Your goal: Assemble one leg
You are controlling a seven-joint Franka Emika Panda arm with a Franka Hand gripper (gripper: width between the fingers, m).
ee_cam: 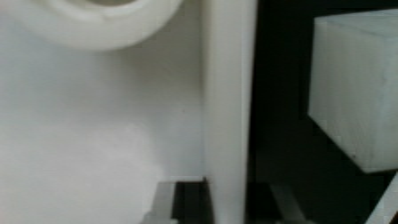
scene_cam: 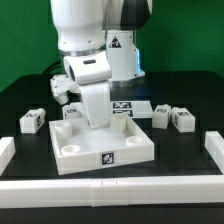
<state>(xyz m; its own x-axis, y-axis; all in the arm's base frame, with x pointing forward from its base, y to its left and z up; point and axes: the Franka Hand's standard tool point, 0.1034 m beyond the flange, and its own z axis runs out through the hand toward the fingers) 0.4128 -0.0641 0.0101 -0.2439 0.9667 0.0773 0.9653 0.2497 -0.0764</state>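
exterior view. item: leg (scene_cam: 31, 122), one of four alike, loose on the black table (scene_cam: 185, 150). it lies off the tray's (scene_cam: 135, 152) corner on the exterior view's left. a second leg (scene_cam: 68, 112) sits just behind the tray, and a third leg (scene_cam: 160, 112) and fourth leg (scene_cam: 183, 120) lie together on the exterior view's right.

gripper (scene_cam: 95, 118): low over the rear of the tray. its fingers are nearly shut, most likely gripping the tray's thin rim.

handling (judged): light, rigid, not fragile. the smooth faces are likely a little slippery. best taken across two opposite flat sides at mid-height, leaving the mating end free.

materials and shapes: matte white hard plastic throughout. each leg is a stubby block with black-and-white square tags. the tray is square and shallow with round corner sockets. long white bars (scene_cam: 110, 186) edge the table.

wrist view: round socket (ee_cam: 89, 20), upright tray rim (ee_cam: 228, 100), a dark gap, then a plain white block (ee_cam: 356, 90), probably a leg, apart from the rim.
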